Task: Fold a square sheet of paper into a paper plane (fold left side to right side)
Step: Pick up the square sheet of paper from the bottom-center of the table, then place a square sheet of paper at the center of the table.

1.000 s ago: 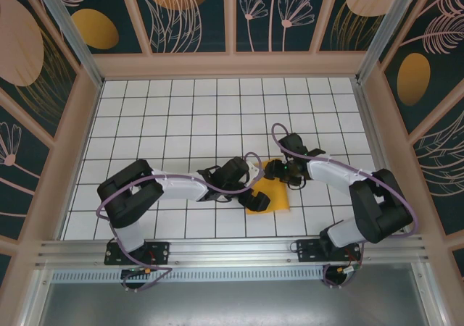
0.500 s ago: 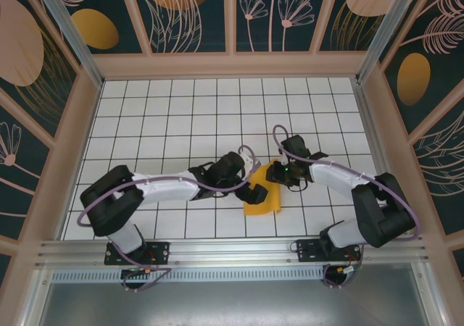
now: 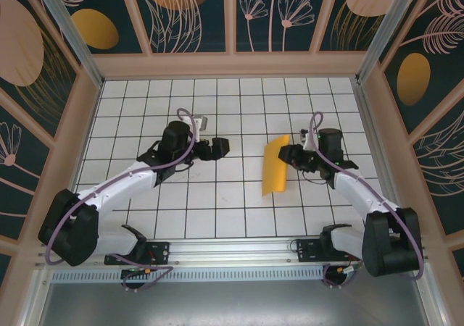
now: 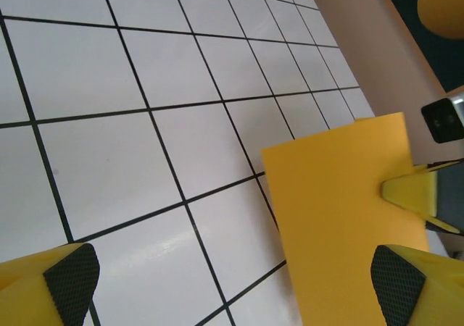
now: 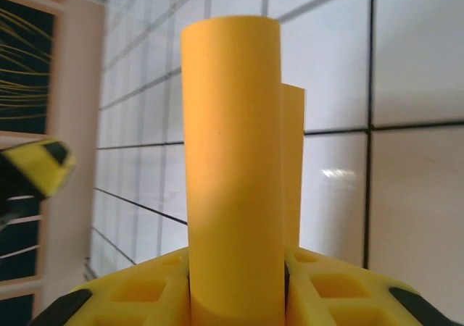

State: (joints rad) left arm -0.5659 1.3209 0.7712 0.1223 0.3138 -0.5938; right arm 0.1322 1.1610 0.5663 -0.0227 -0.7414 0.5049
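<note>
The square sheet of paper (image 3: 273, 170), doubled over into a narrow orange-yellow strip with a soft rounded bend, sits just toward 3 o'clock from the centre of the white grid table (image 3: 181, 109), with its far end lifted off the tiles. The right end effector (image 3: 287, 153) is clamped on the paper's edge at about 2 o'clock of the sheet, both layers pinched between its yellow fingers (image 5: 145, 286). The left end effector (image 3: 220, 147) hovers at 9 o'clock of the sheet, apart from it, its jaws spread wide and holding nothing.
</note>
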